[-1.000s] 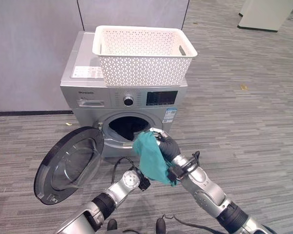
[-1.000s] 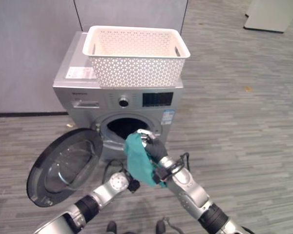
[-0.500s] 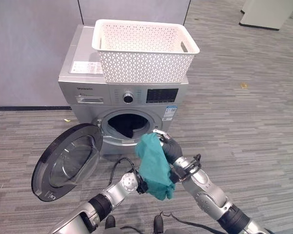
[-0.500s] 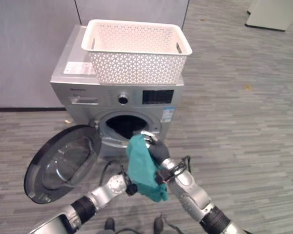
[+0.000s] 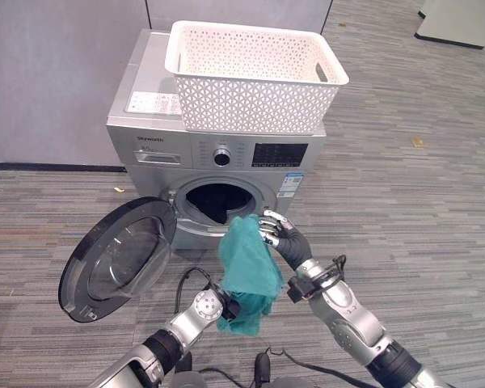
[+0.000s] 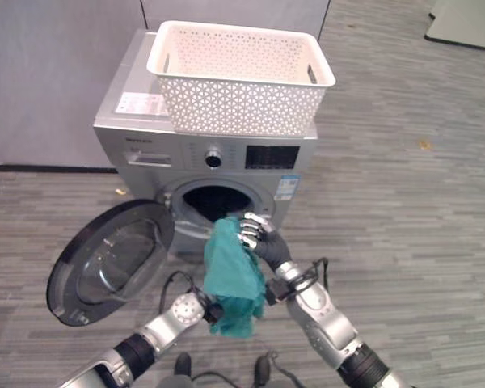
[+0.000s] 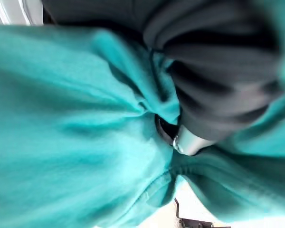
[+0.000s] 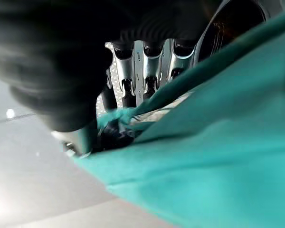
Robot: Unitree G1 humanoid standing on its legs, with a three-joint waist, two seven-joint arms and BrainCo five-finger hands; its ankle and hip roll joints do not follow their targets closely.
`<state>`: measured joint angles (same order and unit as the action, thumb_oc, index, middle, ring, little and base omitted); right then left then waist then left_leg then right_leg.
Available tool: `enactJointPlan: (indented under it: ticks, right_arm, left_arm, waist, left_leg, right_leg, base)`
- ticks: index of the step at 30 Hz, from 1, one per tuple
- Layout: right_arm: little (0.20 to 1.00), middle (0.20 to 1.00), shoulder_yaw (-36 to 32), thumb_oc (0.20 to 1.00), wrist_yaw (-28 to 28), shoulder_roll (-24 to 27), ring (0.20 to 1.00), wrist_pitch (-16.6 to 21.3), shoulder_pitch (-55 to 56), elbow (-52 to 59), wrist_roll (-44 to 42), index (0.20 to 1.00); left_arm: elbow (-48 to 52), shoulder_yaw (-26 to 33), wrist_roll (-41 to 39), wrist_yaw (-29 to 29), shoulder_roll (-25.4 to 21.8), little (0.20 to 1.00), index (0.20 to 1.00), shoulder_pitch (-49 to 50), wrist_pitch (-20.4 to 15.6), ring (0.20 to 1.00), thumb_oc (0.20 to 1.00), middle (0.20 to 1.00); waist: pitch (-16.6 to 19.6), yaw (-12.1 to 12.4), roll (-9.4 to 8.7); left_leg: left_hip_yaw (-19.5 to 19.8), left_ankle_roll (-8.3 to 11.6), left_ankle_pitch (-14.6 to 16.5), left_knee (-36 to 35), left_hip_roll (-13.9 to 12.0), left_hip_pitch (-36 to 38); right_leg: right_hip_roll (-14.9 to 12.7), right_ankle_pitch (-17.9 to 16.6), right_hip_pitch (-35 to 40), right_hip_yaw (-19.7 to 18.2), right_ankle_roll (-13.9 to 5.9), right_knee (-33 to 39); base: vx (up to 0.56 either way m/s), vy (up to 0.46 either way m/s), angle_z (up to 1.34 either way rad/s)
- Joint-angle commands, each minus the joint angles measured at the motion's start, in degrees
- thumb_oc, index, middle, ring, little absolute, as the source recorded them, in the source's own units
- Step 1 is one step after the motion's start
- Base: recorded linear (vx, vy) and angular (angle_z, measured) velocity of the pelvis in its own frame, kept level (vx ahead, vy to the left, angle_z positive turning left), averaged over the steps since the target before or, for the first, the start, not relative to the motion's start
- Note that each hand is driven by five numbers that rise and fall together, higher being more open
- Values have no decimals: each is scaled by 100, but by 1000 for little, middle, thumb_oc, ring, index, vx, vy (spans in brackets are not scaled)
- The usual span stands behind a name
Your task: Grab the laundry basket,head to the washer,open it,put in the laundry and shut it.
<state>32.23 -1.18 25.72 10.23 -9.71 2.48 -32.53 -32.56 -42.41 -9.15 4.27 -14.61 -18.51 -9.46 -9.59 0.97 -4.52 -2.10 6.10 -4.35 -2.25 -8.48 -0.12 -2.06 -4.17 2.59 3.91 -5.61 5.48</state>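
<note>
At the washer's mouth: a garment held up for loading.

In the left eye view the right hand (image 5: 284, 238) is letting go of the top of a teal cloth garment (image 5: 246, 271), which hangs just before the silver front-loading washer's (image 5: 158, 141) dark opening; the round glass door (image 5: 117, 259) swings wide leftward, clear; the white lattice plastic basket (image 5: 255, 77) sits on top; in the left wrist view the left hand (image 7: 218, 90) lies among teal folds, grip untellable; in the right wrist view fingers (image 8: 142, 66) stand open beside the cloth.
</note>
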Motion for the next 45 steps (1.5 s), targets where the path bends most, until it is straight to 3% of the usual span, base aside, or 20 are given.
enactJointPlan:
  ticks: [1,10,13,14,17,21,26,30,31,34,35,40,45]
  right_arm:
    - [1000,1000,-580,1000,-66,108,1000,170,148,140,232,1000]
    - [1000,1000,-1364,1000,-175,296,1000,110,1056,-352,593,1000]
    - [1000,1000,-1675,1000,-247,72,1000,142,1402,-606,404,1000]
    - [1000,1000,-1964,1000,-259,-222,1000,199,1677,-856,69,1000]
    - [1000,1000,-2076,1000,-292,-386,1000,199,1817,-1147,30,1000]
    - [1000,1000,-1998,1000,-288,-417,1000,159,1759,-1529,222,1000]
    - [1000,1000,-1897,1000,-138,-598,1000,92,1619,-2197,224,1000]
    - [1000,1000,-1749,1000,-94,-807,1000,-11,1394,-2692,214,1000]
    - [1000,1000,-1667,1000,-106,-839,1000,-17,1230,-2865,262,1000]
    - [1000,1000,-1534,1000,-117,-949,1000,-80,1008,-3207,324,1000]
    - [1000,1000,-1517,1000,-93,-960,1000,-95,1022,-3270,315,1000]
    - [1000,1000,-1484,1000,-44,-937,1000,-136,1232,-3350,350,1000]
    - [1000,1000,-1564,1000,12,-867,1000,-141,1560,-3425,328,1000]
  left_arm:
    - [-238,19,-171,50,235,200,200,-304,-316,200,200,200]
    - [-161,564,-341,36,-44,200,200,150,-325,200,200,200]
    - [-132,833,-718,36,-60,200,200,405,-326,200,200,200]
    - [-131,1108,-1121,38,-21,200,200,681,-297,200,200,200]
    - [81,1435,-1642,-1,-20,200,200,1020,-319,200,200,200]
    - [396,1702,-1767,-41,-150,200,200,1262,-438,200,200,200]
    - [928,2076,-1879,-189,-417,200,200,1618,-548,200,200,200]
    - [1134,2201,-1913,-272,-541,200,200,1793,-560,200,200,200]
    - [1153,2230,-1969,-300,-569,200,200,1853,-553,200,200,200]
    - [1091,2291,-2081,-359,-550,200,200,2010,-513,200,200,200]
    - [1061,2309,-2127,-411,-566,200,200,2087,-491,200,200,200]
    - [1011,2363,-2297,-528,-515,200,200,2369,-386,200,200,200]
    - [1009,2187,-2250,-642,-430,200,200,2471,-264,200,200,200]
  waist:
    - [171,53,-242]
    - [244,-24,-244]
    - [290,-75,-225]
    - [322,-120,-212]
    - [325,-116,-207]
    - [292,-79,-203]
    - [299,38,-55]
    - [335,72,156]
    - [299,157,217]
    - [307,279,353]
    - [314,258,366]
    - [344,309,205]
    - [421,296,135]
  left_leg:
    - [267,-166,50,164,-21,-615]
    - [209,-176,178,328,-24,-597]
    - [178,-185,182,308,-17,-564]
    - [142,-186,199,323,-7,-557]
    - [103,-192,307,518,21,-609]
    - [85,-213,500,862,69,-698]
    - [43,-416,838,1168,312,-694]
    - [1,-616,894,1001,487,-486]
    - [-71,-630,899,957,462,-420]
    - [-242,-634,919,828,450,-270]
    - [-300,-637,907,779,438,-214]
    - [-462,-566,873,915,395,-174]
    - [-428,-371,695,803,305,-99]
  right_leg:
    - [-123,933,478,132,129,-51]
    - [-154,937,495,44,100,-48]
    - [-177,946,499,27,86,-48]
    - [-202,946,508,15,75,-49]
    - [-242,937,521,-9,73,-56]
    - [-304,937,566,-42,45,-65]
    - [-576,997,515,-190,-97,-313]
    - [-663,1059,-80,-283,-170,-1318]
    - [-658,1020,-318,-145,-211,-1570]
    - [-837,943,-663,1003,-242,-2047]
    - [-780,955,-727,1201,-201,-2098]
    - [-447,1033,-343,1315,95,-1410]
    - [-229,977,110,1463,228,-773]
  base:
    - [0,0,0]
    - [5,6,-2]
    - [5,7,-2]
    - [0,0,0]
    - [0,0,0]
    - [3,34,-11]
    - [35,104,-10]
    - [18,150,-18]
    - [-62,96,-48]
    - [-50,60,-84]
    - [11,-25,-53]
    - [27,-129,-42]
    - [29,-105,-9]
